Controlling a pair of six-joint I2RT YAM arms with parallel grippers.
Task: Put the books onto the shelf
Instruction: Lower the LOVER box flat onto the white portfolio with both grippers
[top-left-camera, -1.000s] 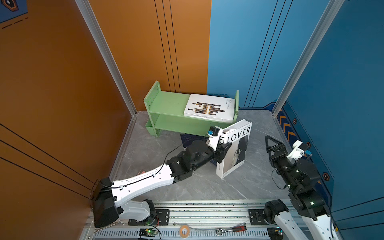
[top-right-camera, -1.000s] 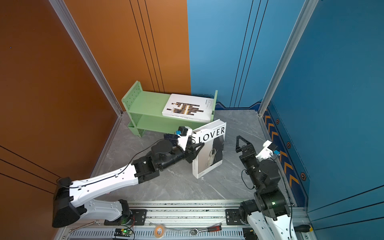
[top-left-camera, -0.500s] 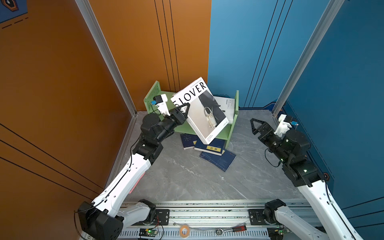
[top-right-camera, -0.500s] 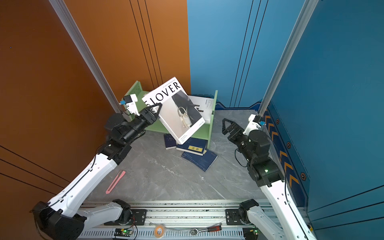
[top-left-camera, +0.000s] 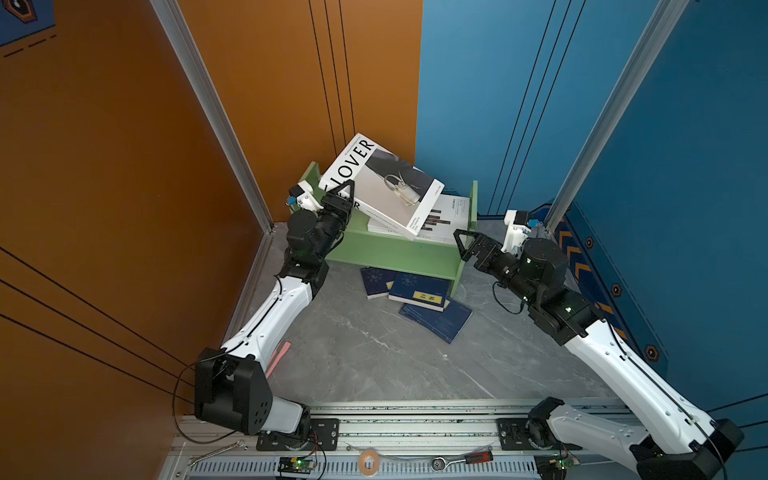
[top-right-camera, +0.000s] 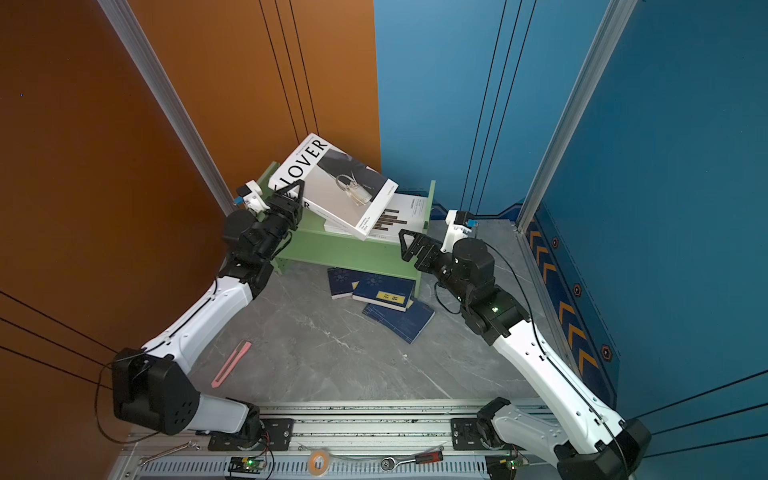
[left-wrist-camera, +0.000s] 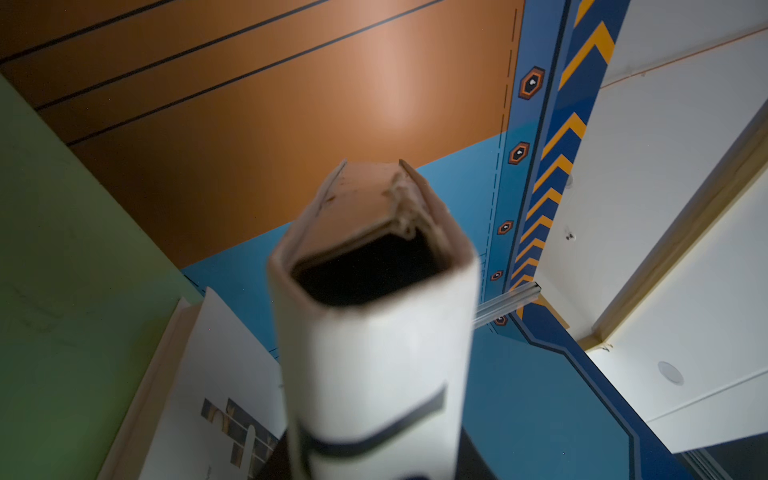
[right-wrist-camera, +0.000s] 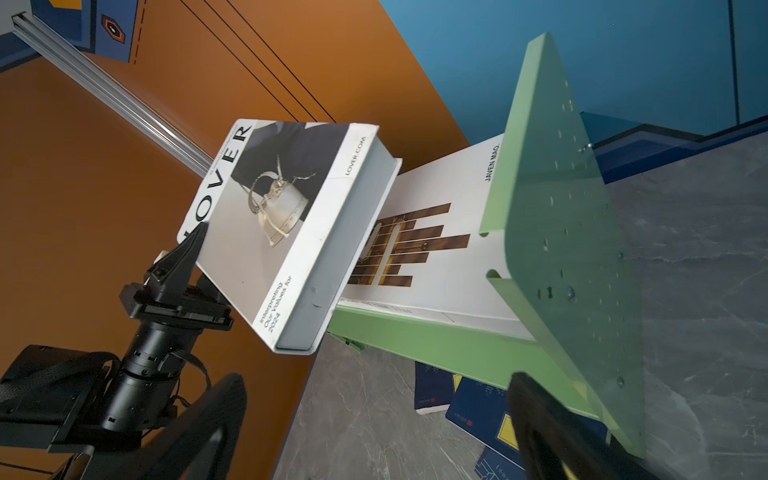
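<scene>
Leftward first: pink strip (top-left-camera: 277, 358) flat on the grey bench (top-left-camera: 374, 353), partly hidden by the left arm. Next, left gripper (top-left-camera: 344, 195) clamped on a corner of the white LOVER book (top-left-camera: 386, 187); upper finger over the title's first letter, lower finger hidden beneath. Book tilted over the light green shelf (top-left-camera: 395, 253), low corner above the white block-pattern book (top-left-camera: 451, 214) lying flat on the top tier; touching or not, cannot tell. Its spine blurred in the left wrist view. Below, three navy books (top-left-camera: 419, 286) overlapping on the bench, the leftmost tucked partly under the shelf. Open bench in front of them. Rightmost, right gripper (top-left-camera: 464, 246) spread wide, empty, just beside the shelf's right panel.
</scene>
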